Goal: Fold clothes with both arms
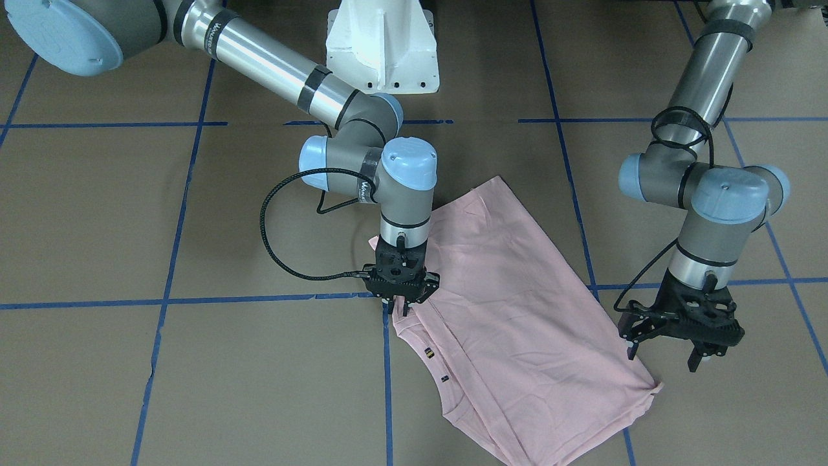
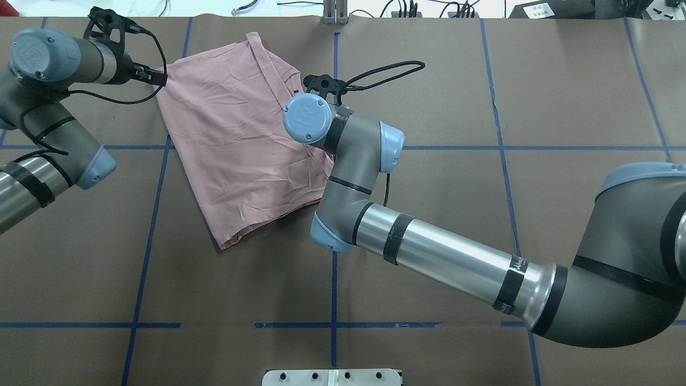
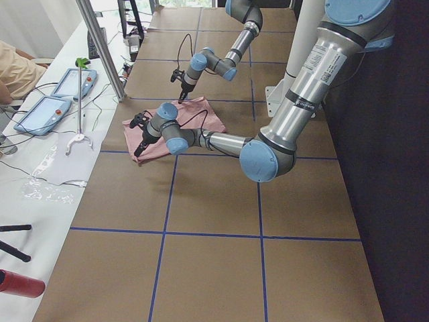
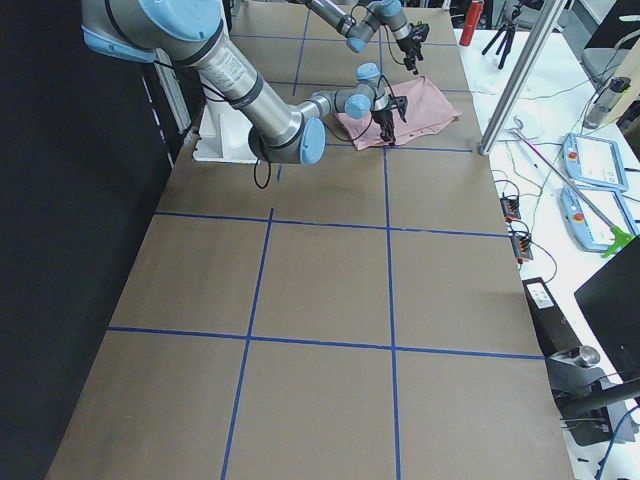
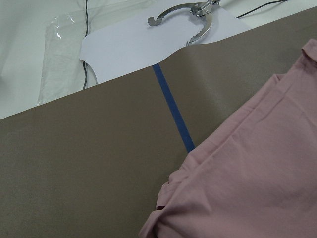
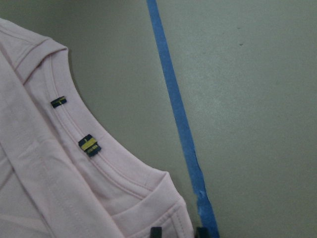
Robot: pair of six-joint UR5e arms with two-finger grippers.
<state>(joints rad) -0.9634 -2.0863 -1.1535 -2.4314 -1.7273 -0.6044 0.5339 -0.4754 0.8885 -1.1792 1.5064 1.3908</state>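
Right claw (image 6: pixel 178 231) tips stand narrowly parted astride the T-shirt (image 6: pixel 74 198)'s shoulder edge beside the collar; I cannot tell whether they pinch it.

Front view: the left claw (image 1: pixel 663 359) hangs spread just beside the opposite corner, idle while the right one works.

Overhead, the T-shirt lies askew on the table (image 2: pixel 482 214).

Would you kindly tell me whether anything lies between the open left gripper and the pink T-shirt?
Nothing visible does. The left gripper hangs open right beside a corner of the T-shirt, and only bare brown table shows between them. The left wrist view shows nothing in that gap either.
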